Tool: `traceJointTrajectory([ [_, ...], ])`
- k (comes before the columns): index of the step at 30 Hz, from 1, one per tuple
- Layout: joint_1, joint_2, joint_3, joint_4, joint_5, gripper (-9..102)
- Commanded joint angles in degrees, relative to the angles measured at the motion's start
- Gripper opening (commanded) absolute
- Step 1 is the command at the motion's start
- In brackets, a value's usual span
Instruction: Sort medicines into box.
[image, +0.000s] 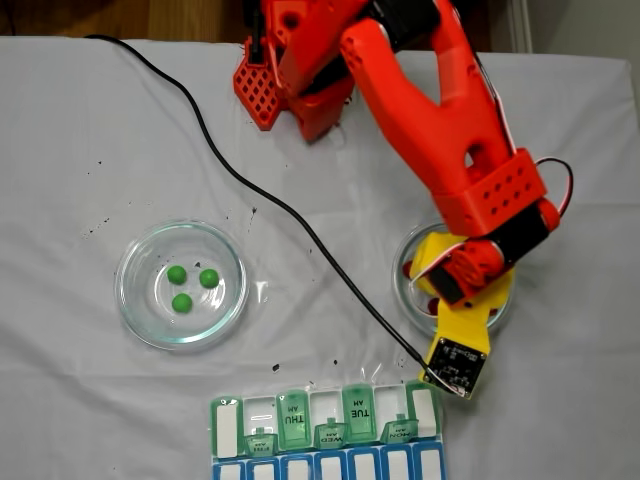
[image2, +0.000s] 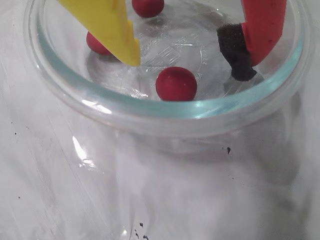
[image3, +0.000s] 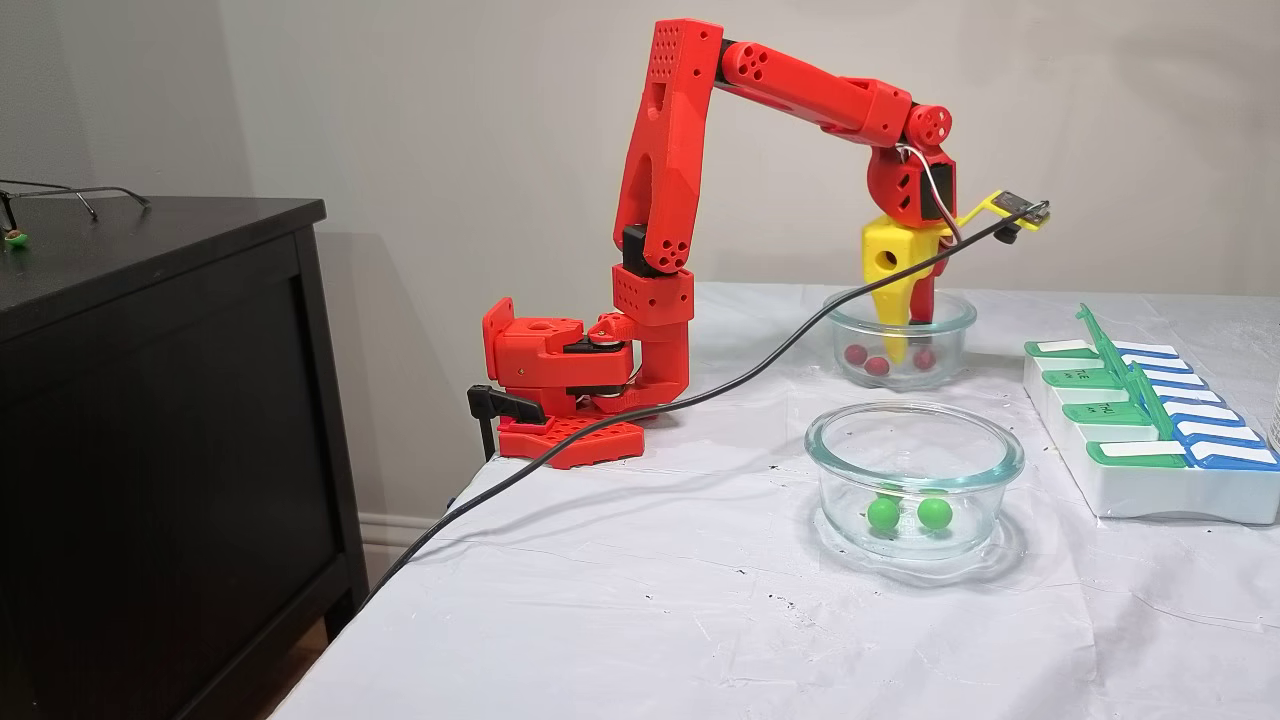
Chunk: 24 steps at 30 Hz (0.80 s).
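Three dark red medicines lie in the far glass dish (image2: 165, 107): one (image2: 176, 83) near the rim, the others (image2: 148, 6) (image2: 97, 44) further back. My gripper (image2: 187, 65) hangs open inside this dish (image3: 850, 310). Its yellow finger (image2: 120, 30) and its red finger with a black foam pad (image2: 239, 55) stand apart, nothing between them. The near red pill lies just below the gap. Three bright green medicines (image: 176, 273) (image: 208, 277) (image: 181, 302) sit in the other glass dish (image: 125, 262). The box (image: 325, 400) lies at the table's front edge, several green lids raised.
A black cable (image: 300, 225) runs across the white cloth from the back left to the wrist camera board (image: 458, 365), passing between the two dishes. The arm's red base (image3: 560, 400) is clamped at the table's edge, next to a black cabinet (image3: 150, 400).
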Motion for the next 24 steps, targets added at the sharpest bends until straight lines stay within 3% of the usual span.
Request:
traceJointTrajectory([
  [1,0.53,7.82,-1.05,-3.34,-1.76,31],
  [11,1.41,10.72,2.99,-9.76,-4.04,30],
  [24,1.76,14.68,5.62,-10.9,-7.65,27],
])
